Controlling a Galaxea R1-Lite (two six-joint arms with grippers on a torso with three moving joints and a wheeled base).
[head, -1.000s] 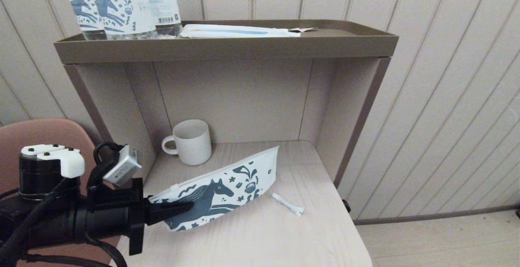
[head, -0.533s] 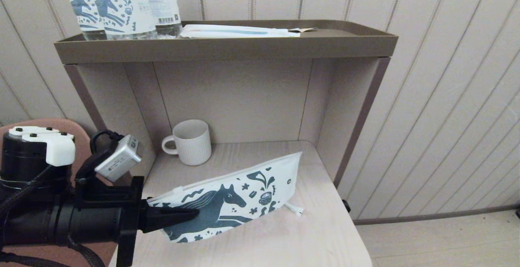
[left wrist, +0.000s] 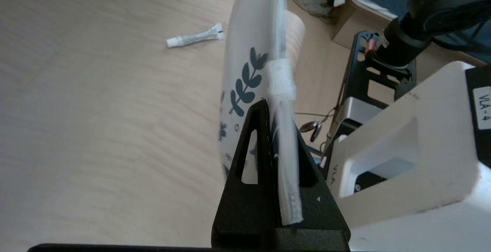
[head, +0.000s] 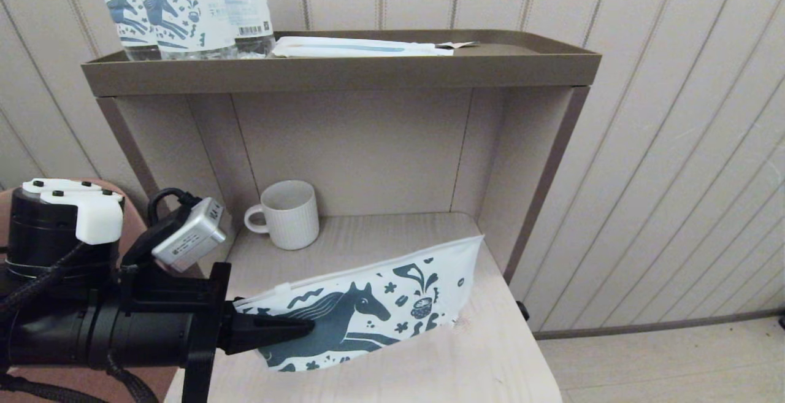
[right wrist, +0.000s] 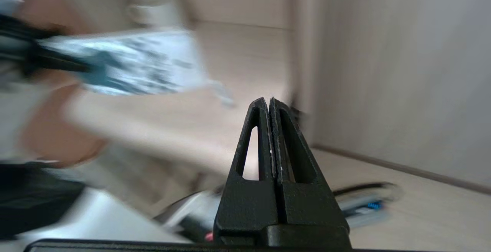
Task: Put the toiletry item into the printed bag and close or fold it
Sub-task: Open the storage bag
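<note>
Toiletry item (left wrist: 195, 37): small white capped tube, lying flat on the light wood table (head: 392, 372), apart from the printed bag (head: 374, 311) and beyond its far face as seen from the left wrist; in the head view the bag hides it. Printed bag: held on edge above the table, zip-slider edge uppermost, horse print facing the head camera, far corner reaching toward the right side wall of the shelf unit (head: 533, 176). Left gripper (head: 294, 328): closed on the bag's near end, just below the white slider; the wrist view shows the bag's edge pinched between the two black fingers (left wrist: 249, 160), bag extending straight out ahead of the tips. Right gripper (right wrist: 269, 104): seen only in its own wrist view, fingers pressed together, nothing between them, off the table's front-right with the bag ahead and across from it. Behind the left gripper's tips stands a ribbed white mug (head: 289, 214). On the shelf's top tray: clear bottles (head: 184, 10) and a long flat white packet (head: 362, 47).
</note>
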